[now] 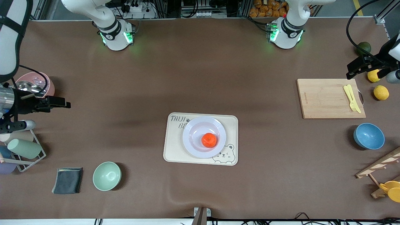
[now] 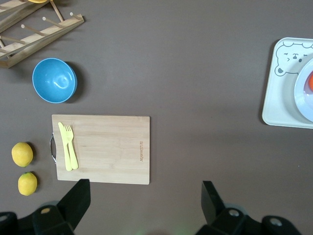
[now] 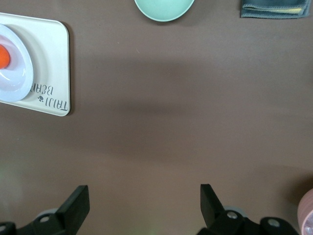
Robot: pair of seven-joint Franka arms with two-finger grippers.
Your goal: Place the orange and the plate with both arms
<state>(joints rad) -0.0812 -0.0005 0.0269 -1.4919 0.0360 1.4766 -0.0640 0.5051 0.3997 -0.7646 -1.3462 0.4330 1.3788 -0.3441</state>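
The orange (image 1: pixel 209 140) lies in the well of the pale lavender plate (image 1: pixel 190 131). The plate sits on a cream tray (image 1: pixel 175 150) with a bear drawing, at the middle of the table. My left gripper (image 1: pixel 352 70) is open and empty over the table at the left arm's end, beside the cutting board. In the left wrist view (image 2: pixel 145 191) its fingers stand wide apart, and the plate (image 2: pixel 305 95) shows at the picture's edge. My right gripper (image 1: pixel 64 103) is open and empty over the table at the right arm's end. In the right wrist view (image 3: pixel 144 193) the plate (image 3: pixel 12 78) and orange (image 3: pixel 2 56) are partly cut off.
A wooden cutting board (image 1: pixel 328 98) carries a yellow fork and knife (image 1: pixel 352 97). Two lemons (image 1: pixel 381 92), a dark green fruit (image 1: pixel 364 47), a blue bowl (image 1: pixel 369 136) and a wooden rack (image 1: pixel 379 168) are nearby. A mint bowl (image 1: pixel 107 176), grey cloth (image 1: pixel 67 180), pink bowl (image 1: pixel 47 84) and cup rack (image 1: pixel 23 148) stand at the right arm's end.
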